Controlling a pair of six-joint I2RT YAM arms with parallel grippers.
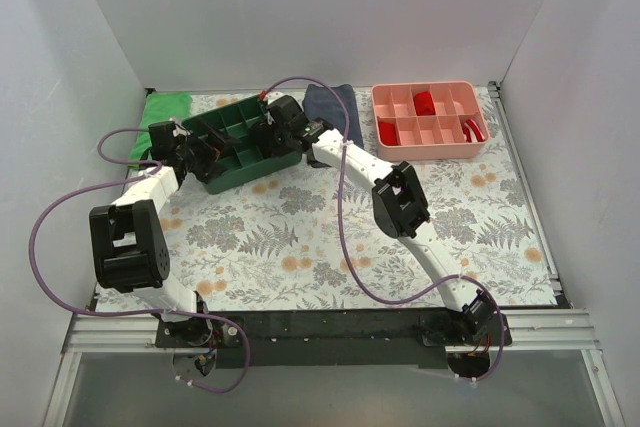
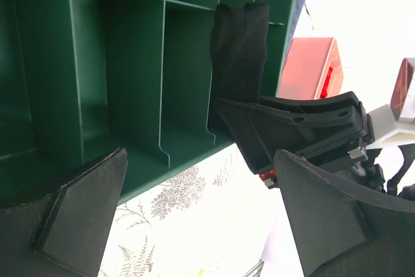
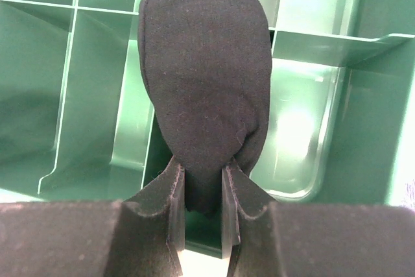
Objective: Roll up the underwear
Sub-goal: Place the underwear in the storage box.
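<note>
The left gripper (image 2: 201,218) stands at the near left side of the green tray (image 1: 236,169). Its fingers are spread fully apart and hold nothing. At the right end of the same tray, the right gripper (image 3: 202,189) has its fingers drawn close together and pinches one end of the underwear (image 3: 204,69), which is already a compact black roll. The roll points into a compartment at that end of the tray. Whether it touches the floor there, I cannot tell.

The step in hand appears to be the placing of the roll. To do it well, I think the right arm should bring the roll fully between the dividers before the fingers open, so that the walls hold it and it does not unwind. The fingers should open slowly, because soft fabric may cling to the pads. If the tray slides, the left gripper could steady its edge.

The other compartments of the green tray that show are empty. Just beyond the tray lies a folded navy cloth (image 1: 335,107), and beyond its left end a green cloth (image 1: 165,107). Well to the right of the tray stands a pink tray (image 1: 430,154). Several of its compartments hold small red rolls (image 1: 424,102), and the rest look bare.
</note>
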